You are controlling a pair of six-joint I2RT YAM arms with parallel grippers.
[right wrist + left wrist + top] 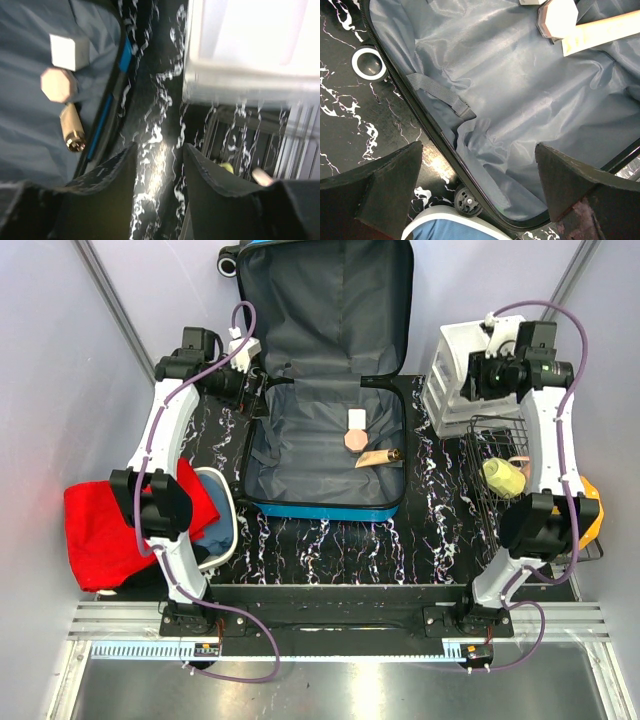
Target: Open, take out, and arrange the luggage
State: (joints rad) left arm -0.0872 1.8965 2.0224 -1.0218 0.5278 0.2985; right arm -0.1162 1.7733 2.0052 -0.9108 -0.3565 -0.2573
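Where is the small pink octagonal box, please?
In the top view, the pink octagonal box lies in the open blue suitcase, right of centre, between a white box and a beige tube.

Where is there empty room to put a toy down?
The black table on the near side of the suitcase is bare. The suitcase's left half is bare lining too. Crowded: the small things at its right, the basket and drawers on the right, the tub on the left.
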